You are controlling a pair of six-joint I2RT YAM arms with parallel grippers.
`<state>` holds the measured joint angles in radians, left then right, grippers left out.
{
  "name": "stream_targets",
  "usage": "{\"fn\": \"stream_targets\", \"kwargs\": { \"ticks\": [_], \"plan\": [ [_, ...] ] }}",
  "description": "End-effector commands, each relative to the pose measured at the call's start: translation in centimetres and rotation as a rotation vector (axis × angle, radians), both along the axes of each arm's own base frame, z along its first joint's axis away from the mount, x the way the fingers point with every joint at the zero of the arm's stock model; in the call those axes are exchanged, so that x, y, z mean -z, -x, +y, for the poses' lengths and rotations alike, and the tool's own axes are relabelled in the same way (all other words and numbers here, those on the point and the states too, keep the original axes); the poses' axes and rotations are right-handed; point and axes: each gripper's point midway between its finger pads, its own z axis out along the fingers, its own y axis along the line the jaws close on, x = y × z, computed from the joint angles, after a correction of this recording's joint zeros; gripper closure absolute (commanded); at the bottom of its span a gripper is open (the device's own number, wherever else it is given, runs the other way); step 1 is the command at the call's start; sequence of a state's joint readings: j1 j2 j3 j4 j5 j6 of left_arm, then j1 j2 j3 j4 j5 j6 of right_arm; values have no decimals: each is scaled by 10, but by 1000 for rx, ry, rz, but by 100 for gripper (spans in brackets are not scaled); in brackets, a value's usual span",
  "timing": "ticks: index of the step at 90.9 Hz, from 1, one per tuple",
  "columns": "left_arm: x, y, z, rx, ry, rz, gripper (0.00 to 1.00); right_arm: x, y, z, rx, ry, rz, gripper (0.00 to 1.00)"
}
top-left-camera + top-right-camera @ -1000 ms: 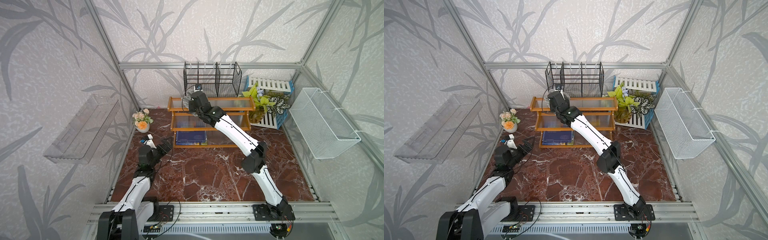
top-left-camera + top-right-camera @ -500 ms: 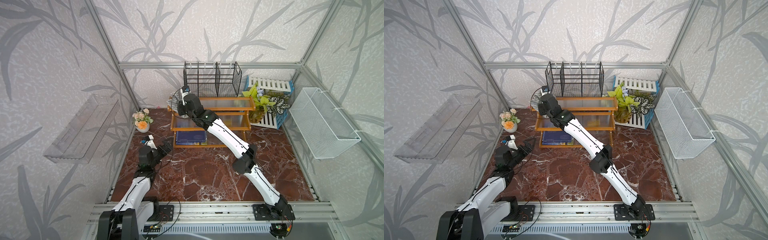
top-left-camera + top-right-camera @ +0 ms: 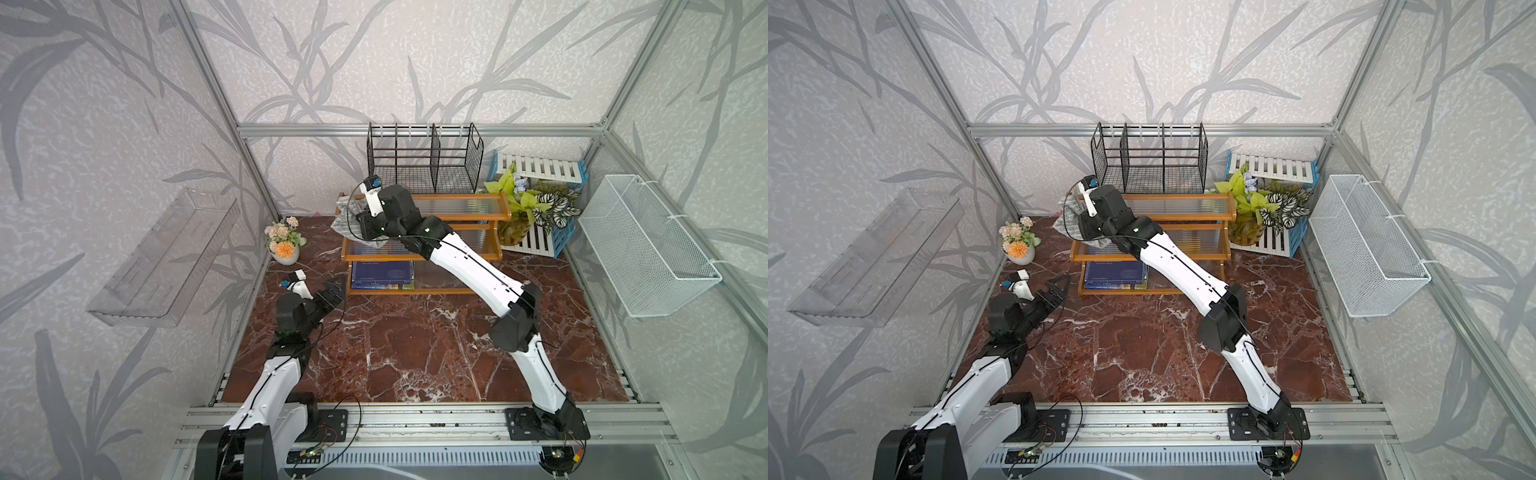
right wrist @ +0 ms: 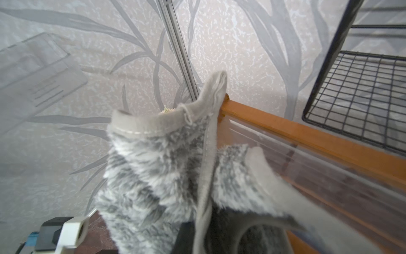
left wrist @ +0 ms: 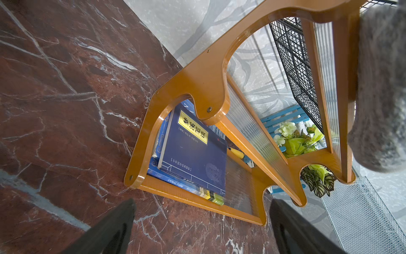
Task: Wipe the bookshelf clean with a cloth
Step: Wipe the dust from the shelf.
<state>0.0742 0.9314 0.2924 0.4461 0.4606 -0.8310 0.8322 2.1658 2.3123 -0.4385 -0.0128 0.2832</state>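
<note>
Bookshelf (image 3: 461,217), three stepped tiers of orange-brown wood and ribbed clear panels, stands at 12 o'clock on the red marble floor (image 3: 415,353) of the rig I am running remotely. A black wire rack (image 3: 424,162) rises just behind it at 12 o'clock.

My right arm (image 3: 469,266) reaches from its base at 5 o'clock across the front of the shelf to the 9 o'clock end of the top tier. There the right gripper (image 3: 362,227) is clamped tight on the cloth (image 3: 341,224).

The cloth, fluffy grey and white, is bunched at that end. In the right wrist view, its hem (image 4: 216,92) touches the corner of the top wooden rail. Part of it hangs past the end of the shelf, as both top views show.

The left gripper (image 3: 330,293) hovers above the floor near the shelf's 7 o'clock corner. Its jaws are spread wide, hold nothing and point at the bottom tier.

A stack of blue books (image 3: 382,274) lies flat on that bottom tier, toward its 9 o'clock end. A small pot of flowers (image 3: 284,245) sits on the floor at 9 o'clock of the shelf, well apart from both grippers.
</note>
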Motion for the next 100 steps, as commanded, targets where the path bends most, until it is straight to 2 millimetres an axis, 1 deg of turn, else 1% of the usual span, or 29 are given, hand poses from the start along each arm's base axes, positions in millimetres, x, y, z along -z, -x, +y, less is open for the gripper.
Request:
{"fn": "stream_targets", "kwargs": {
  "ticks": [1, 2, 5, 8, 12, 13, 14, 15, 24, 29, 31, 33, 36, 43, 46, 49, 56, 63, 69, 76, 79, 87, 95, 100],
  "plan": [
    [-8, 0, 3, -15, -14, -34, 0, -76, 23, -37, 38, -129, -136, 100],
    [-8, 0, 3, -15, -15, -35, 0, -73, 22, -41, 53, -121, -136, 100],
    [-9, 1, 4, -16, -18, -37, 0, -81, 27, -57, 85, -124, -157, 100],
    [-10, 1, 4, -16, -23, -40, 0, -79, 31, -71, 112, -105, -162, 100],
    [-10, 1, 4, -15, -26, -41, 0, -82, 37, -94, 158, -79, -174, 100],
    [-10, 1, 4, -15, -28, -42, 0, -80, 38, -98, 167, -68, -173, 100],
    [-10, 1, 4, -15, -28, -42, 0, -72, 37, -102, 178, -46, -162, 100],
    [-10, 1, 4, -14, -29, -42, 0, -78, 40, -111, 195, -48, -171, 100],
    [-11, 0, 3, -8, -29, -46, 0, -69, 53, -174, 330, 13, -142, 100],
    [-12, 0, 3, -3, -31, -47, 0, -55, 60, -206, 379, 39, -103, 100],
    [-13, 0, 2, 0, -34, -48, 0, -54, 65, -220, 397, 33, -93, 100],
    [-13, 0, 2, 2, -38, -46, 0, -45, 66, -232, 416, 42, -74, 100],
    [-14, -1, 2, 5, -42, -47, 0, -42, 74, -254, 448, 28, -61, 100],
    [-15, -1, 1, 12, -48, -49, 0, -25, 85, -302, 545, -11, -12, 100],
    [-15, -1, 1, 12, -50, -50, 0, -14, 89, -319, 581, -24, 21, 100],
    [-15, -1, 1, 13, -51, -49, 0, -8, 96, -337, 624, -34, 42, 100],
    [-15, -1, 0, 18, -54, -50, 0, 17, 106, -375, 737, -10, 103, 100],
    [-14, -1, -1, 27, -57, -48, 0, 47, 114, -403, 838, 33, 161, 100],
    [-13, -1, -2, 35, -60, -47, 0, 71, 120, -425, 927, 37, 213, 100],
    [-14, -1, -4, 45, -60, -49, 0, 96, 124, -445, 995, 2, 273, 100],
    [-14, -2, -4, 48, -60, -50, 0, 103, 123, -452, 1019, -23, 288, 100],
    [-14, -2, -6, 60, -58, -51, 0, 122, 117, -462, 1050, -60, 324, 100],
    [-13, -3, -7, 62, -50, -54, 0, 144, 104, -466, 1062, -87, 362, 100],
    [-12, -4, -8, 66, -46, -55, 0, 156, 92, -467, 1066, -103, 377, 100]
  ]
}}
